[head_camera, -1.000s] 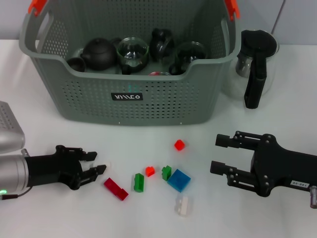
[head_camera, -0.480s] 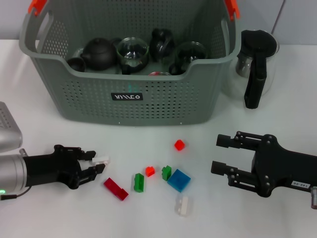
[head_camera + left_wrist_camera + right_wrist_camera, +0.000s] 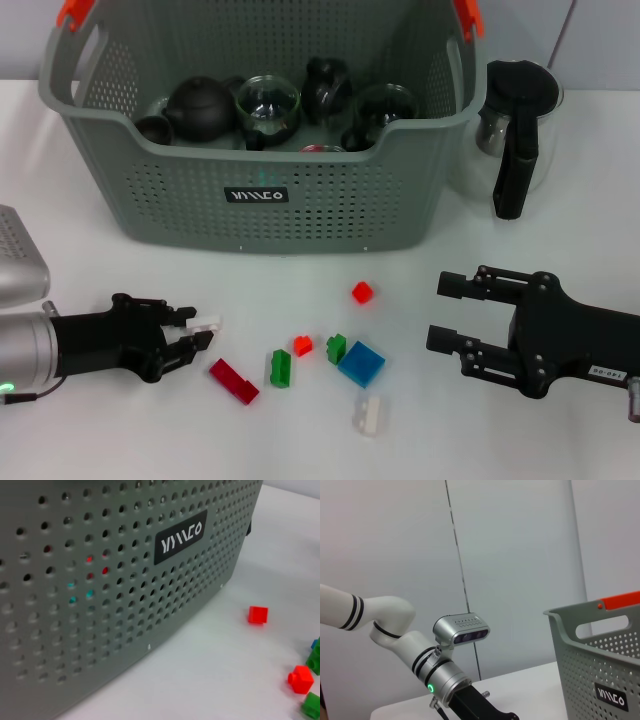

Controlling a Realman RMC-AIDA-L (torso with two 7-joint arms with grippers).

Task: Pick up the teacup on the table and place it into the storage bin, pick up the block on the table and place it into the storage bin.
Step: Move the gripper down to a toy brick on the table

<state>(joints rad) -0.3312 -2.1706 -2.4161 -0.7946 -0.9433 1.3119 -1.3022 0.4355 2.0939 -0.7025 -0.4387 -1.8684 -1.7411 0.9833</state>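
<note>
Left gripper point(image 3: 203, 333): low over the white table point(image 3: 120, 430) at its left side, black fingers part open around a small white block point(image 3: 208, 323), which sits at the fingertips on the tabletop.
Right gripper point(image 3: 450, 312): parked at the right side of the table, black fingers spread apart, nothing between them.
Storage bin: the large grey perforated plastic basket point(image 3: 330, 205) with orange handle clips stands at the back centre, its black label facing forward; the left wrist view shows its holed wall point(image 3: 100, 580) close up.
Inside the bin: a dark round teapot point(image 3: 200, 105), clear glass cups point(image 3: 268, 103) and more dark teaware, all down in the basket.
Loose blocks: in front of the bin lie a dark red long brick point(image 3: 233, 381), a green brick point(image 3: 282, 367), a small red block point(image 3: 302, 345), another green block point(image 3: 336, 347) touching a blue square brick point(image 3: 362, 363), a white brick point(image 3: 369, 414) and a lone red cube point(image 3: 362, 292) nearer the bin.
Beside the bin: a glass jug with a black handle point(image 3: 518, 125) stands just to its right.
</note>
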